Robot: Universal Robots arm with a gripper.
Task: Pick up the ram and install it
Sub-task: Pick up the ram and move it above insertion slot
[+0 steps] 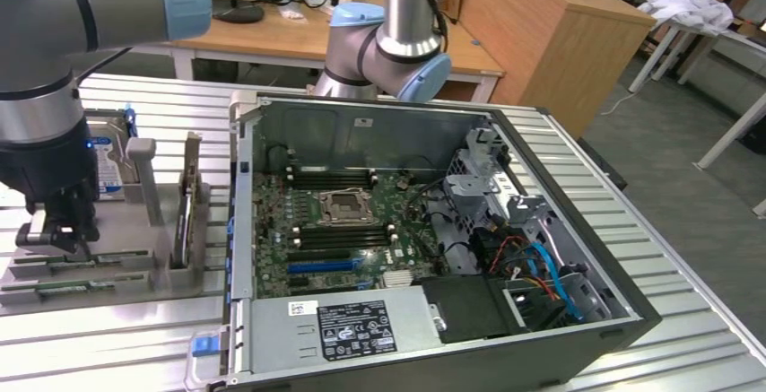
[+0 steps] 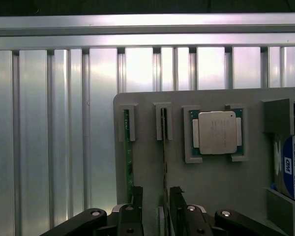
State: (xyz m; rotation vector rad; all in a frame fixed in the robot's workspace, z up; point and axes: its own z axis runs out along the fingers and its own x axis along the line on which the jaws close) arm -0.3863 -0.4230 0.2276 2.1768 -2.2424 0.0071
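Two ram sticks stand on edge in slots of a grey holder (image 2: 147, 162). One ram stick (image 2: 128, 157) shows its green edge. The other ram stick (image 2: 163, 147) runs down into the gap between my fingers. My gripper (image 2: 156, 191) is open and straddles that second stick, one black finger (image 2: 137, 204) on each side, with no visible contact. In the exterior view my gripper (image 1: 54, 235) hangs low over the holder (image 1: 120, 271) at the exterior view's left, where a green ram (image 1: 66, 287) lies along it.
An open computer case (image 1: 575, 230) holds a motherboard (image 1: 305, 230) with black memory slots (image 1: 335, 178). On the holder sit a silver processor chip (image 2: 216, 132) and a hard drive (image 2: 291, 169). The ribbed metal table (image 2: 49, 137) surrounds the holder.
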